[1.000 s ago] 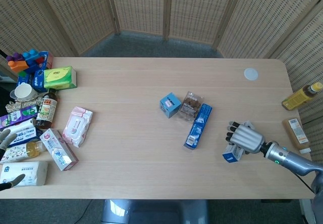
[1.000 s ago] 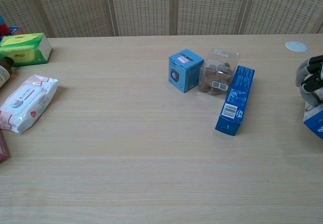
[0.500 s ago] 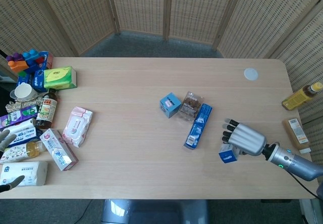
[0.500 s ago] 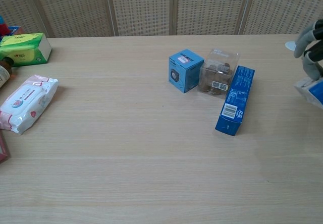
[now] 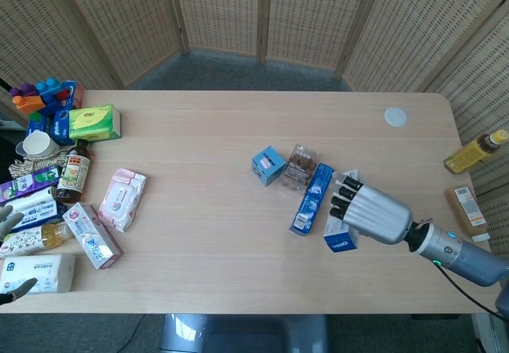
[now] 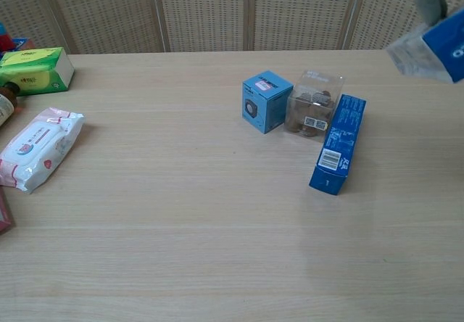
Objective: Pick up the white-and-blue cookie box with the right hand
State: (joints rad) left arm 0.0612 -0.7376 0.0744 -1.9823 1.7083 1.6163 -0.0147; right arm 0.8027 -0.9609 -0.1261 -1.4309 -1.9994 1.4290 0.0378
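**Cookie box up off the surface, carried in right hand**

Surface [image 5: 199,257]: long pale wood top. Clutter bunched at its left end, a small cluster of goods mid-surface.

Right hand [image 5: 367,212]: raised above the surface, fingers curled over the white-and-blue cookie box [image 5: 340,240] from above. The top-down wrap looks chosen to clamp the box's faces so it hangs steady. In the chest view only the box [image 6: 435,43] and a sliver of the hand show at the upper right, clear of the wood; lift appears done.

Left hand [image 5: 9,219]: only fingertips visible at the left edge, apart, holding nothing, near the clutter.

Long blue box [image 5: 312,198]: flat on the surface, just left of the raised hand.

Clear cookie tub [image 6: 310,112]: touching the long box's upper end.

Small blue cube box [image 6: 266,101]: just beside the tub.
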